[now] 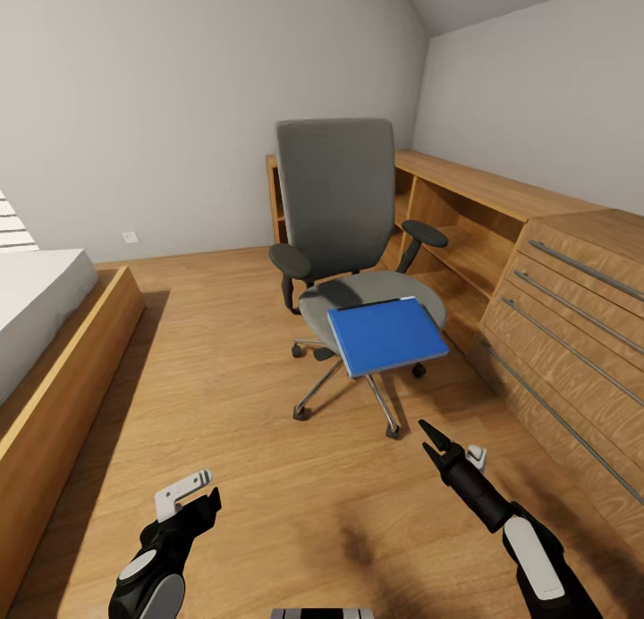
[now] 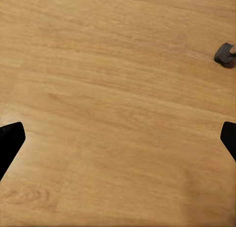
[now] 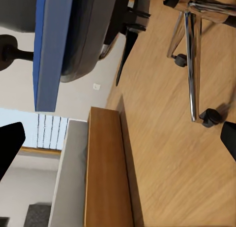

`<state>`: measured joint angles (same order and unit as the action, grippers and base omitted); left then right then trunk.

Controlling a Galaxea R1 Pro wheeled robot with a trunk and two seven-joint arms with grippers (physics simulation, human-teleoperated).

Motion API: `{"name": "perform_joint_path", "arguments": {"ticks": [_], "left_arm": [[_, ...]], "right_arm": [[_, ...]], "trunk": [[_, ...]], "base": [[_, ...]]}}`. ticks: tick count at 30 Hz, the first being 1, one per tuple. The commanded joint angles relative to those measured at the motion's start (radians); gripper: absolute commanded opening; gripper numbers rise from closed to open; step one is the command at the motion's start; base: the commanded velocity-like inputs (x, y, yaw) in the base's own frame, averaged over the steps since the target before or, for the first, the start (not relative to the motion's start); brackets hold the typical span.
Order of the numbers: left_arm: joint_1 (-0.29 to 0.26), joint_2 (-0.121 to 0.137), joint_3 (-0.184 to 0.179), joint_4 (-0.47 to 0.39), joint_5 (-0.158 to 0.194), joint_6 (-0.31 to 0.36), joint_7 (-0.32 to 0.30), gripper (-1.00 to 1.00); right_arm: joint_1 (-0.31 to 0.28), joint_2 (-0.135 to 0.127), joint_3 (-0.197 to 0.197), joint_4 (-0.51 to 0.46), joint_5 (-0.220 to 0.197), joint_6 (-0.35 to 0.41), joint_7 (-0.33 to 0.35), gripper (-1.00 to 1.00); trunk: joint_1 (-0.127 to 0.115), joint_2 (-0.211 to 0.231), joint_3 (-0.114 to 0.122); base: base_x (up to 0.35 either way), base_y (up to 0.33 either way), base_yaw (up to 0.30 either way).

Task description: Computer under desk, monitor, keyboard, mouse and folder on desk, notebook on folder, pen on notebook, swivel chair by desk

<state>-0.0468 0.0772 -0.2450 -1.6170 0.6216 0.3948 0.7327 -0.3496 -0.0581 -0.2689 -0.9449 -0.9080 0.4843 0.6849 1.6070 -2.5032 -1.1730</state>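
The grey swivel chair stands on the wood floor in the middle of the head view, facing me. A flat blue folder lies on its seat and overhangs the front edge. My right gripper hovers open just in front of and below the seat, pointing at the chair. The right wrist view catches the folder edge-on and the chrome chair base, with the right gripper spread wide. My left gripper hangs low at the near left, open over bare floor, a chair caster nearby.
A bed with a wood frame runs along the left. A light wood drawer unit and low shelving line the right wall, close behind the chair. Open floor lies between the bed and the chair.
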Motion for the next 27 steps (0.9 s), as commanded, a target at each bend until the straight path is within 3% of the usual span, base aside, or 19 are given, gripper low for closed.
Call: {"name": "perform_joint_path", "arguments": {"ticks": [1,6,8,12,19,27], "left_arm": [[-0.001,0.001,-0.003,-0.001,0.006,0.003,0.008,1.0],[-0.001,0.001,-0.009,-0.001,0.006,0.003,0.008,1.0],[-0.001,0.004,-0.024,0.0,0.006,0.003,0.008,1.0],[-0.001,0.005,-0.034,0.001,0.006,0.003,0.008,1.0],[-0.001,0.006,-0.037,0.002,0.004,0.003,0.008,1.0],[-0.001,0.006,-0.038,0.002,0.003,0.002,0.008,1.0]], "right_arm": [[0.0,0.001,0.0,0.0,-0.006,0.005,0.0,1.0],[-0.001,0.01,0.015,-0.002,0.01,-0.025,-0.034,1.0],[-0.004,0.031,0.036,-0.011,0.029,-0.041,-0.17,1.0],[-0.008,0.055,0.048,-0.019,0.037,-0.056,-0.313,1.0],[-0.009,0.101,0.051,-0.068,0.04,-0.072,-0.349,1.0],[-0.009,0.118,0.053,-0.095,0.04,-0.111,-0.354,1.0]], "trunk": [[0.0,0.0,-0.001],[0.0,0.0,-0.001],[0.0,0.0,-0.001],[0.0,0.0,-0.001],[0.0,0.0,-0.001],[0.0,0.0,-0.001]], "base": [[0.0,0.0,0.0],[0.0,0.0,0.0],[0.0,0.0,0.0],[0.0,0.0,0.0],[0.0,0.0,0.0],[0.032,0.0,0.0]]}}
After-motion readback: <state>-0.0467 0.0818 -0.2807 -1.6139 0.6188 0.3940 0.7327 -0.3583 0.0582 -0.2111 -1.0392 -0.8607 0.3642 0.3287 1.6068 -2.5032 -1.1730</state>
